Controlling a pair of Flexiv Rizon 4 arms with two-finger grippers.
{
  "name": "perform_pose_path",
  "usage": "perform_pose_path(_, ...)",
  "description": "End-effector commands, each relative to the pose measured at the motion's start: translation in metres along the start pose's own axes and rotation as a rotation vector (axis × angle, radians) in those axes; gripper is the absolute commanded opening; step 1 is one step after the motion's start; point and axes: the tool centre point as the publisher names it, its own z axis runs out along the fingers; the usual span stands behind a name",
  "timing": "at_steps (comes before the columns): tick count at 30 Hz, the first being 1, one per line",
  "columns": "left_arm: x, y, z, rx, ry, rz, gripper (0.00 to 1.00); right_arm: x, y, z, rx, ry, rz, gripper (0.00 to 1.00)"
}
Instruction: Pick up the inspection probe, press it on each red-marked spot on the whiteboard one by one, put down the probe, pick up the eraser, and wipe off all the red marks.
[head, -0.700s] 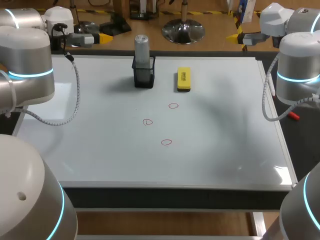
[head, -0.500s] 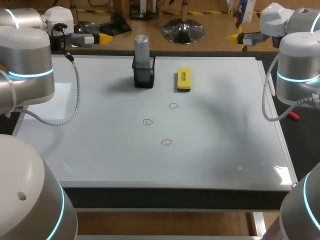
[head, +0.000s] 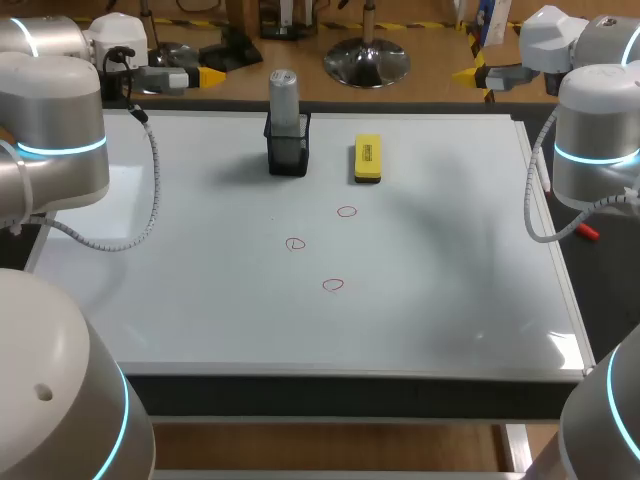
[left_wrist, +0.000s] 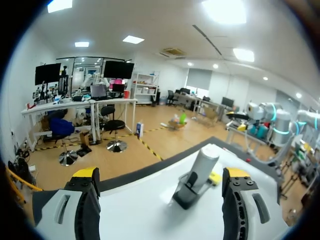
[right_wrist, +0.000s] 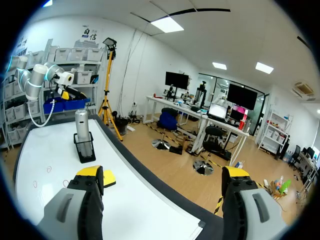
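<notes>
Holder: black open box at the far side of the whiteboard; the grey inspection probe stands upright in it.
Probe base: hidden inside the holder.
Eraser: yellow, lying flat beside the holder.
Red marks: three small rings nearer the robot.
Left gripper: fingers apart, empty.
Right gripper: fingers apart, empty; one finger partly covers the eraser.

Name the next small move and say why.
Probably ease the open left gripper toward the probe: it stands upright in its black holder, ahead of that gripper in the left wrist view, untouched, and the three red marks await pressing.
</notes>
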Motion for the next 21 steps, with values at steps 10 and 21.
perform_pose_path(10, 0.021, -0.011, 0.018, -0.041, 0.302, 0.100, 1.00, 0.000, 0.000, 0.000, 0.000, 0.000, 0.000, 1.00)
perform_pose_path(21, 0.054, -0.011, 0.036, -0.085, 0.575, 0.157, 1.00, 0.000, 0.000, 0.000, 0.000, 0.000, 0.000, 1.00)
